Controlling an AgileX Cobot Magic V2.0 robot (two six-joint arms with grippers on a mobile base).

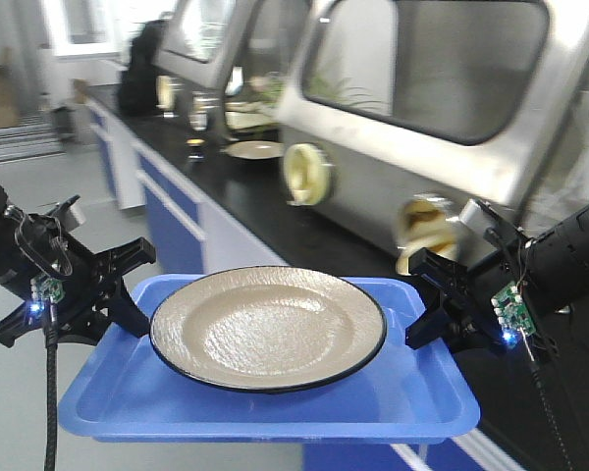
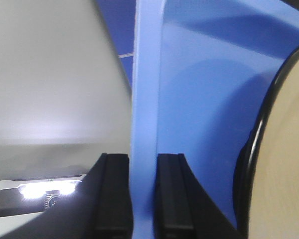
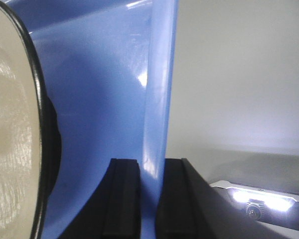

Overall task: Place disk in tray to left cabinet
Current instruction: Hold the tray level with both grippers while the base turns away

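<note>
Both grippers are clamped on the blue tray [image 1: 275,417]: the left gripper [image 1: 130,294] on its left rim, the right gripper [image 1: 434,302] on its right rim. Wrist views agree, with the thin rim pinched tight between the two black pads on each side. The tray is carried roughly level between the arms, with grey floor showing past its left edge. The disk [image 1: 268,327] sits flat inside the tray, about centred, its black rim close to both side walls but clear of the grippers. A black bench [image 1: 275,211] with blue fronts runs behind and to the right. On it are a steel enclosure [image 1: 422,108] with round ports and another plate [image 1: 253,149] further back.
</note>
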